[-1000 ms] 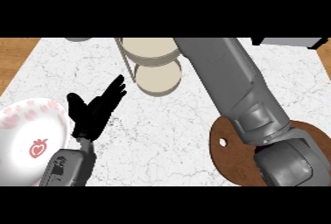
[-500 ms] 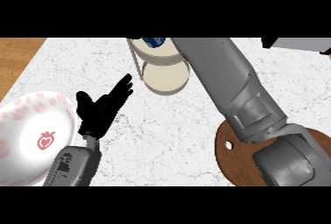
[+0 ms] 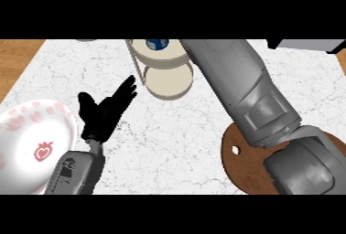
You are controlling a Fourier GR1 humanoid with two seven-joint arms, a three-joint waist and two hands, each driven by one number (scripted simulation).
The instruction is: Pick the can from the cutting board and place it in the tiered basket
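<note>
The right arm (image 3: 250,100) stretches to the basket (image 3: 165,68) where the can (image 3: 157,44) sits, its hand hidden so I cannot tell its grip, while the left hand (image 3: 101,114) rests open.

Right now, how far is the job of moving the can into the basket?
Nearly done, it seems. A blue object, probably the can, already sits in the top tier of the basket, and the round cutting board shows no can. The right arm reaches toward the basket; its hand is out of view, so release cannot be confirmed. The left hand rests open by the plate.
</note>
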